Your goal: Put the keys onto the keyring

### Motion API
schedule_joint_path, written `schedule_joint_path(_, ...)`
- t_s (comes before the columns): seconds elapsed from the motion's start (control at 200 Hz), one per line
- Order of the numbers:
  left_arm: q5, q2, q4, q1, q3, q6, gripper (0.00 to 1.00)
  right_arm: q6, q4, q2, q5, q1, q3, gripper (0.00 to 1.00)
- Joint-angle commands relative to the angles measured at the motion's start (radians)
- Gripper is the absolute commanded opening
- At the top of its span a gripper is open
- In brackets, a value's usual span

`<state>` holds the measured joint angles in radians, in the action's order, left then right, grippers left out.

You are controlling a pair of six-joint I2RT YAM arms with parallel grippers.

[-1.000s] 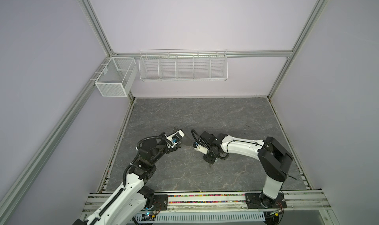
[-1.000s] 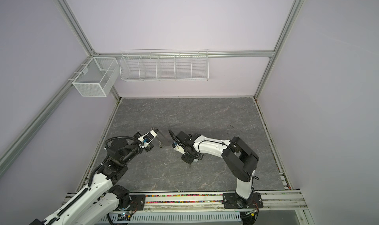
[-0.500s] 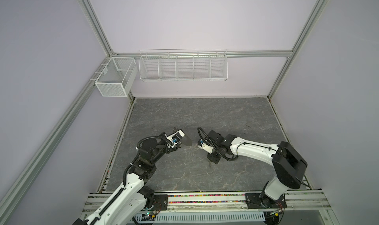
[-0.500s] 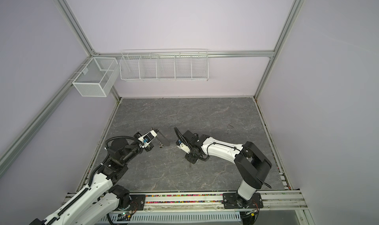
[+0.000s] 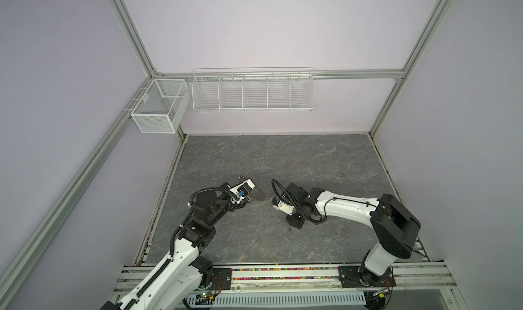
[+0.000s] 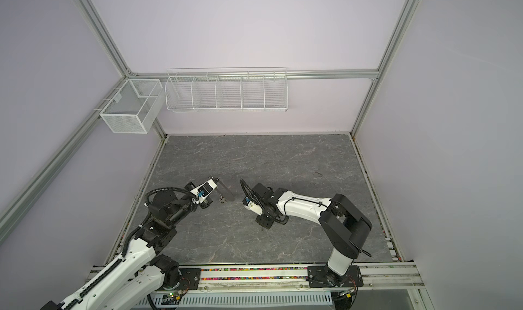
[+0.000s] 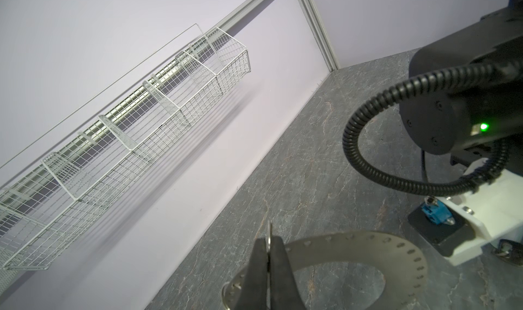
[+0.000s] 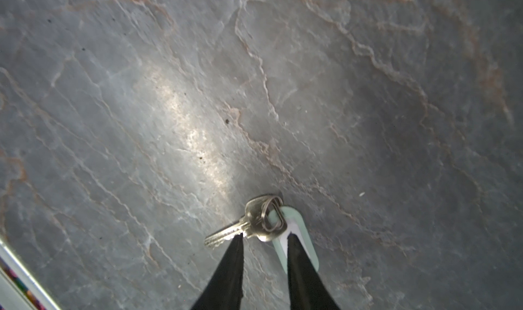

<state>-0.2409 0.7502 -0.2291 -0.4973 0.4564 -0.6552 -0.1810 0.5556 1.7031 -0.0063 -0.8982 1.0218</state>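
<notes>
The keyring [image 7: 396, 255] is a wide flat grey metal ring with small holes round its rim. My left gripper [image 7: 268, 255] is shut on its thin edge and holds it above the table, as both top views show [image 5: 256, 194] [image 6: 225, 192]. A small wire loop [image 7: 226, 291] sits at the rim beside the fingers. One of the keys [image 8: 249, 223], silver with a pale white tag [image 8: 300, 238], lies flat on the table. My right gripper [image 8: 264, 235] is open and down at it, one fingertip on the blade and one on the tag. It is tiny in a top view [image 5: 289, 228]. Other keys hang from the ring.
The dark stone-patterned table [image 5: 283, 158] is walled on three sides. A long wire basket [image 5: 252, 89] hangs on the back wall and a mesh box [image 5: 158, 110] on the left wall. A rail [image 5: 283, 277] runs along the front edge. A small dark mark [image 5: 341, 174] lies far right.
The right arm's elbow has swung out to the right, and its gripper has stayed low over the key with its fingers slightly further apart. The left arm and the keyring have stayed still.
</notes>
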Motion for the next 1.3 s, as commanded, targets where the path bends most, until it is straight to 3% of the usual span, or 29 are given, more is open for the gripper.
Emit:
schedule_joint_path(0.0, -0.016, -0.002, -0.038, 0.005, 0.021, 0.007, 0.00, -0.019, -0.010, 0.025, 0.006, -0.008, 0.016, 0.28)
schedule_joint_path(0.565, -0.013, -0.004, -0.038, 0.005, 0.014, 0.010, 0.00, 0.014, 0.020, 0.048, 0.059, -0.010, 0.052, 0.08)
schedule_joint_path(0.915, -0.008, -0.015, -0.049, 0.005, 0.002, 0.016, 0.00, -0.015, 0.318, 0.133, -0.003, -0.010, 0.205, 0.07)
schedule_joint_path(1.299, -0.006, -0.029, -0.062, 0.005, -0.017, 0.025, 0.00, -0.009, 0.599, 0.237, 0.033, 0.007, 0.367, 0.07)
